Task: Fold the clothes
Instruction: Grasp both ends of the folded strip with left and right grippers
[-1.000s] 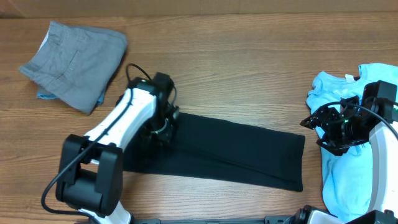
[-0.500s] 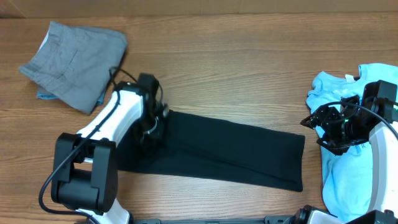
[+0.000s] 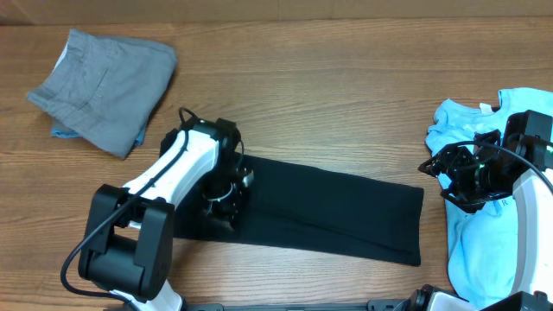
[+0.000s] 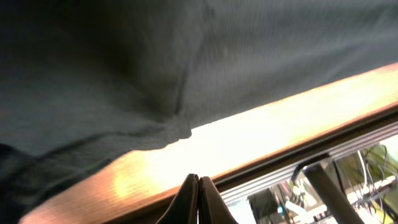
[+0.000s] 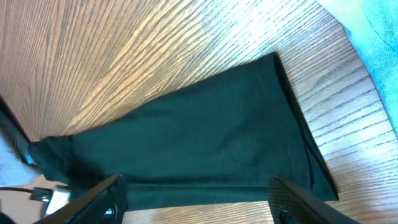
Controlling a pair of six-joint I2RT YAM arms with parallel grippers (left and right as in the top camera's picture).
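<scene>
Overhead, the left gripper (image 3: 226,194) covers the end of the black trousers (image 3: 346,212), so the cloth under the claw is hidden. In the left wrist view only its fingertips (image 4: 190,199) show, cut by the lower edge; the cloth above them is blurred. The light blue tee (image 3: 471,250) behind the right gripper (image 3: 439,183) runs off the picture's edge.

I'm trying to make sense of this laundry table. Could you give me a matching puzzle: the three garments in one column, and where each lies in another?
Things:
1. grey shorts
2. black trousers
3. light blue tee

Places:
A. at the right edge of the table
B. at the far left corner
C. in the middle, laid out as a long strip

Pairs: 1-B, 2-C, 3-A
</scene>
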